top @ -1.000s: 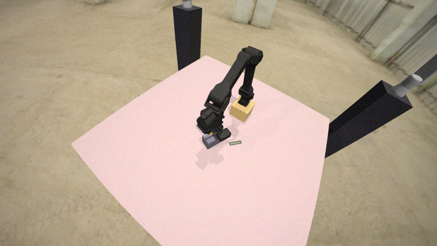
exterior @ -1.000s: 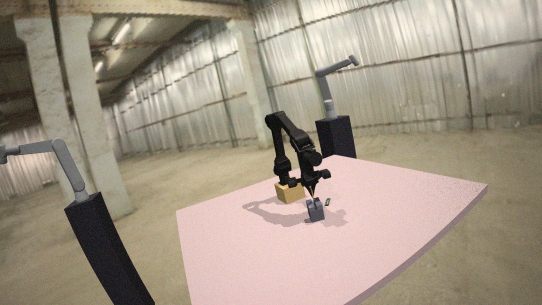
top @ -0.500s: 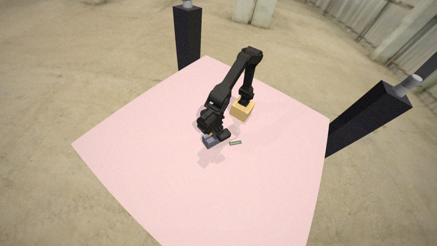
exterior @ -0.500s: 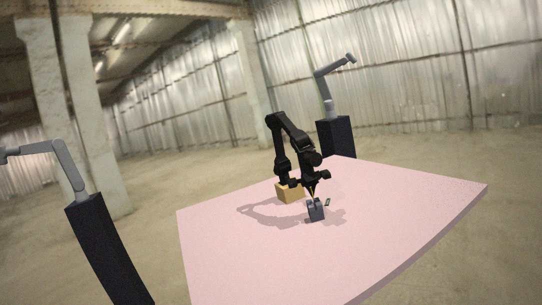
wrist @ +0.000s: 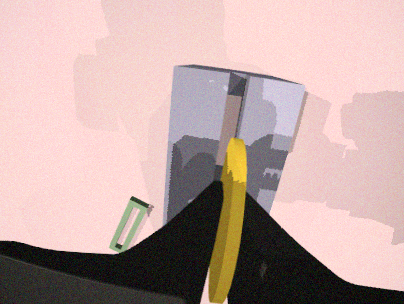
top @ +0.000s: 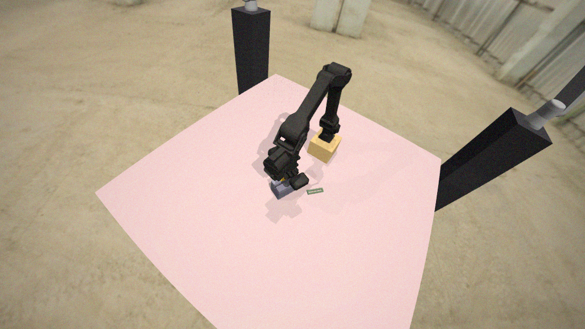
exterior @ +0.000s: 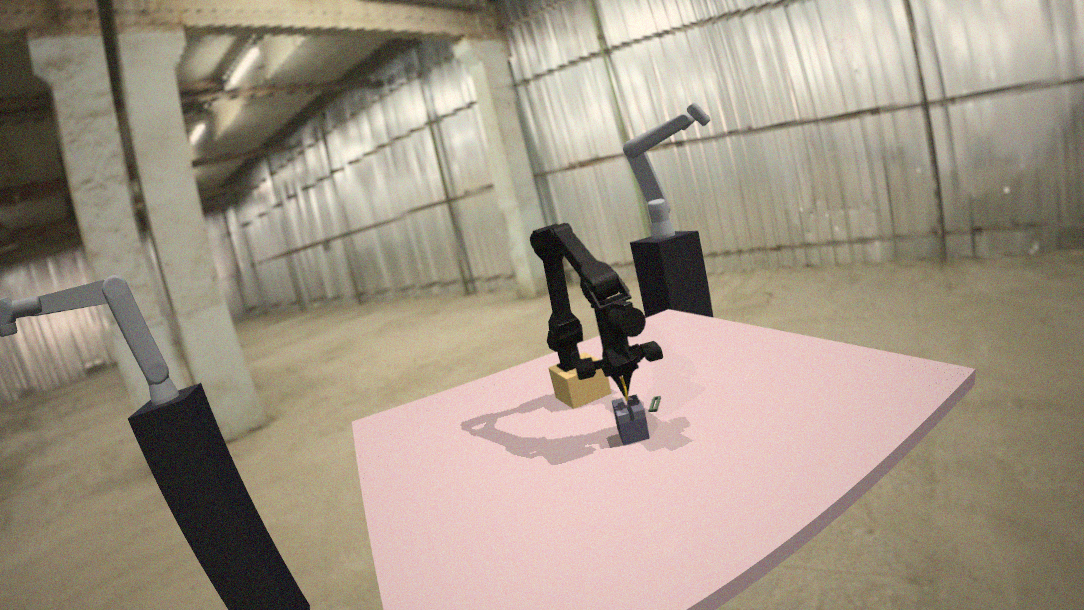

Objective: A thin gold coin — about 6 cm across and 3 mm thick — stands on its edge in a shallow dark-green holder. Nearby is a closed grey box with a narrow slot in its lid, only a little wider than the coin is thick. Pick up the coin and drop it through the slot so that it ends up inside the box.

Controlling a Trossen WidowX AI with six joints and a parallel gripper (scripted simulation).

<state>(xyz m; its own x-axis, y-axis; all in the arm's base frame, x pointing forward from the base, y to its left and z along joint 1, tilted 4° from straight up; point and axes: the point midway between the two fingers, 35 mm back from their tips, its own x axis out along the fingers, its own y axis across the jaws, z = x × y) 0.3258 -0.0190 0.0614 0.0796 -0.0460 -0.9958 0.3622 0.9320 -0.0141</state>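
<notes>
My gripper (wrist: pixel 224 191) (exterior: pixel 624 383) (top: pixel 286 178) is shut on the gold coin (wrist: pixel 230 216) (exterior: pixel 624 388), which it holds edge-on just above the grey box (wrist: pixel 200 123) (exterior: pixel 631 422) (top: pixel 280 190). In the wrist view the coin's lower edge lines up with the narrow slot (wrist: pixel 233 116) in the box lid. The dark-green holder (wrist: pixel 128 224) (top: pixel 314 191) (exterior: pixel 655 403) lies empty on the pink table beside the box.
A tan block (top: pixel 324 148) (exterior: pixel 577 385) carries the arm's base behind the box. Dark pillars (top: pixel 250 49) (top: pixel 490 151) (exterior: pixel 204 493) with grey robot arms stand at the table's corners. The pink table top (top: pixel 245 253) reaches out on all sides.
</notes>
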